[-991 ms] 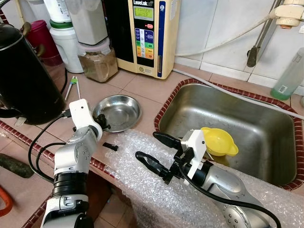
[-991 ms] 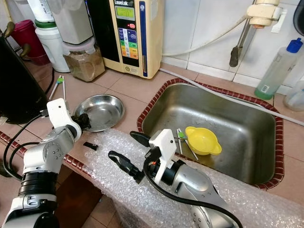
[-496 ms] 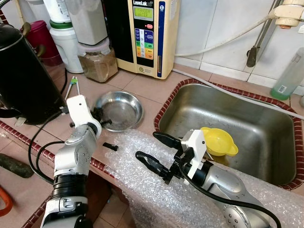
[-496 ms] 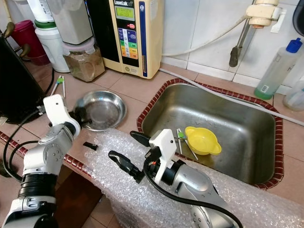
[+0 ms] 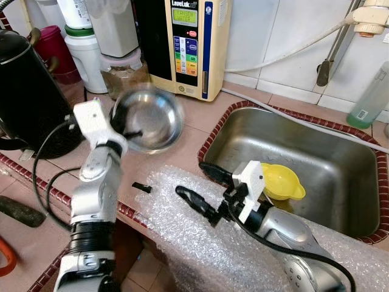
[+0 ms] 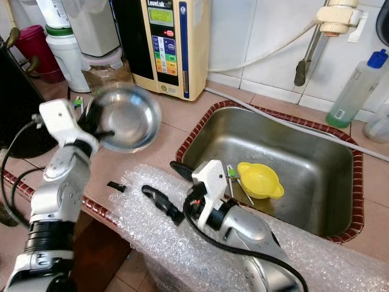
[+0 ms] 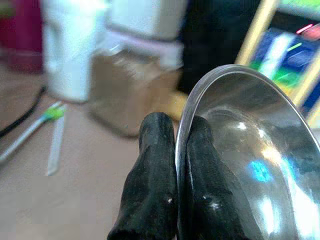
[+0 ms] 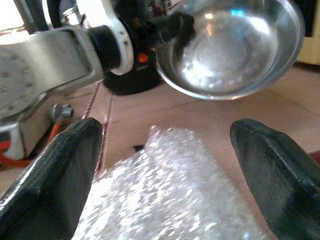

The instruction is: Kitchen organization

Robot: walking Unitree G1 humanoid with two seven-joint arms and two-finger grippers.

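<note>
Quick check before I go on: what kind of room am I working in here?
Most likely a home kitchen counter. A steel sink is set into the tiled top, a black kettle and a countertop water unit stand behind, and the left tool holds a steel bowl.

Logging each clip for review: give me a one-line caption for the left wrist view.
Left gripper pinches the rim of the steel bowl, tilted on edge, with a jar blurred behind.

Silver arms with white wrist housings, black cables, and seemingly rubbery black fingers (image 7: 150, 190).
</note>
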